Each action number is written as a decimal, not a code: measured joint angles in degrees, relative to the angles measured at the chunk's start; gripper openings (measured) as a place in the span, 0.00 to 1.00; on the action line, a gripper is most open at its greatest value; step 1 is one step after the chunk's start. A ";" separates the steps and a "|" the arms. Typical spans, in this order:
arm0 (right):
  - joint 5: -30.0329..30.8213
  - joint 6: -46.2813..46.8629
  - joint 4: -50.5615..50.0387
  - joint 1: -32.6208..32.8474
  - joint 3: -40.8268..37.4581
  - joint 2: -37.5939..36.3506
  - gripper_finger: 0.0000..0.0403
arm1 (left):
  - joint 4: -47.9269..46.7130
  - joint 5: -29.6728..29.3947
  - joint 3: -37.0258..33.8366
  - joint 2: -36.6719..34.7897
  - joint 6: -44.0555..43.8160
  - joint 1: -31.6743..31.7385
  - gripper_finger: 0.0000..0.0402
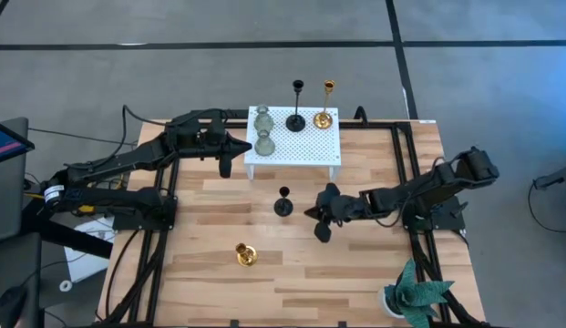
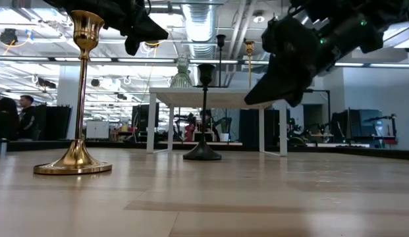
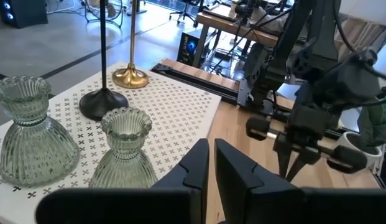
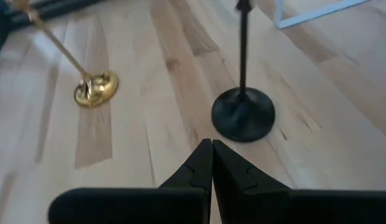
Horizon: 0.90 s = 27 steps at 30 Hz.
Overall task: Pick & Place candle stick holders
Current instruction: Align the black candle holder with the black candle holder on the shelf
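Note:
A white perforated stand (image 1: pixel 305 150) at the table's far middle carries two pale green glass holders (image 1: pixel 262 117) (image 1: pixel 264 143), a black holder (image 1: pixel 297 118) and a gold one (image 1: pixel 324 117). Another black holder (image 1: pixel 283 205) and another gold holder (image 1: pixel 245 255) stand upright on their round bases on the wooden table. My left gripper (image 1: pixel 244 144) hovers shut at the stand's left edge, beside the nearer green holder (image 3: pixel 121 149), touching nothing. My right gripper (image 1: pixel 308 214) is shut and tilted down, just right of the table's black holder (image 4: pixel 242 115) and clear of its base.
A green leafy plant in a white pot (image 1: pixel 415 293) stands at the table's near right corner. Bare wood lies between the gold holder and the near edge. The stand's legs (image 2: pixel 171 125) rise behind the black holder in the low view.

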 joint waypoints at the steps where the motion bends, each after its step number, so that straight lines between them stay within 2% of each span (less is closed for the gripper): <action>1: -0.40 -0.89 0.61 -0.23 -0.01 0.76 0.00 | 0.00 0.00 0.00 0.00 0.00 0.02 0.06; 9: -1.59 -1.46 3.18 -1.90 0.00 7.12 0.00 | -0.02 0.00 0.00 0.00 0.11 0.02 0.06; 21: -1.38 -1.47 7.89 -6.15 2.98 12.23 0.00 | -0.02 -0.02 0.00 0.00 0.13 0.02 0.06; 24: -1.90 -2.45 8.36 -7.29 4.46 13.22 0.03 | -0.02 -0.02 0.00 0.00 0.13 0.00 0.06; 27: -3.35 -4.06 8.16 -8.08 5.70 14.07 0.10 | -0.04 -0.02 0.00 0.00 0.11 0.02 0.06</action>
